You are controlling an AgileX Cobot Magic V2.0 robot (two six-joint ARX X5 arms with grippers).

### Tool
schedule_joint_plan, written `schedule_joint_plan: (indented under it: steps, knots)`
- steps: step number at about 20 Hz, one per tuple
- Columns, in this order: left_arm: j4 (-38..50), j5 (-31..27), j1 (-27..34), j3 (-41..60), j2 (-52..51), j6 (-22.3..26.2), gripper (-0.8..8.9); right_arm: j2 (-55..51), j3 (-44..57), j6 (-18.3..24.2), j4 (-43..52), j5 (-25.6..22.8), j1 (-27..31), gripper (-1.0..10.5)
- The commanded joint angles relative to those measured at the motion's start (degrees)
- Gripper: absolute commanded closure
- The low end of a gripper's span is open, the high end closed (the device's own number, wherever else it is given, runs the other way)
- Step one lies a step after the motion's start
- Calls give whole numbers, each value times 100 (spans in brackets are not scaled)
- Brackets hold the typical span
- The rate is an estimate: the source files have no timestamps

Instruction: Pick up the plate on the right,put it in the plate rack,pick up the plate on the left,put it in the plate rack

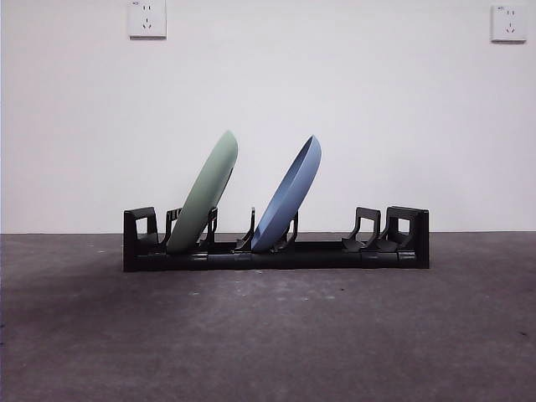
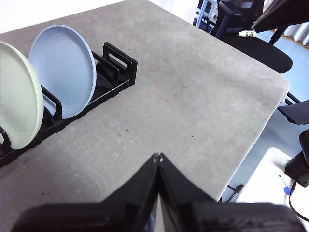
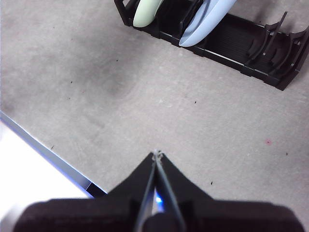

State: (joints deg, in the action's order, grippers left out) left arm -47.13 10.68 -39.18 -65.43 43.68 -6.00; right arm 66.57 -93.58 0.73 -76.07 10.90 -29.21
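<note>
I see the green plate (image 1: 203, 194) and blue plate (image 1: 289, 197) leaning in the plate rack (image 1: 276, 251), both thin, stiff, probably slick, best pinched at the rim, while my left gripper (image 2: 158, 156) and right gripper (image 3: 156, 153) hang closed, empty.

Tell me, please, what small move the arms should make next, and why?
Probably none: both plates, green and blue, already lean in the rack. The left gripper and right gripper are shut, empty, away from it, so holding seems best.

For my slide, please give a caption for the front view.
Green plate and blue plate lean in the black rack.
</note>
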Motion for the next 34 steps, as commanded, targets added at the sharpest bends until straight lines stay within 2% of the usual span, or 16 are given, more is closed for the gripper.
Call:
schedule_joint_plan:
  steps: [1,4,6,8,10,11,12,13,15,19,24,27,30,34]
  knots:
    - [44,0,-13,-4,44,63,818,-4,33,42,26,-2,-7,945]
    - [28,-101,0,-2,190,212,817,-4,33,42,26,-4,-7,945]
    - [229,-911,59,-2,232,238,817,-4,33,42,26,-2,-7,945]
    - [610,-1939,131,22,221,507,817,-4,33,42,26,-4,-7,945]
    - [1073,-2887,533,46,96,964,817,-4,33,42,26,-4,-7,945]
    - [1370,-2975,890,116,0,1314,817,-4,33,42,26,-4,-7,945]
    - [1716,-2776,1307,275,-157,1565,817,-4,33,42,26,-4,-7,945]
    - [2098,-2302,1759,533,-376,1670,817,-4,33,42,26,-4,-7,945]
    - [2811,-1408,2605,1283,-922,1679,817,-4,33,42,26,-2,-7,945]
    - [3681,-1314,3585,3086,-2065,1670,817,2,33,39,26,-4,-7,945]
    - [3692,-1320,3762,4894,-3322,1646,817,2,33,39,26,-4,-7,945]
    - [3687,-1322,3766,5657,-3926,1362,817,2,33,42,26,-4,-7,945]
    - [3681,-1320,3766,6161,-4356,1043,817,2,33,39,26,-4,-7,945]
    - [3683,-1250,3764,6452,-4347,748,817,2,33,42,24,-52,-7,945]
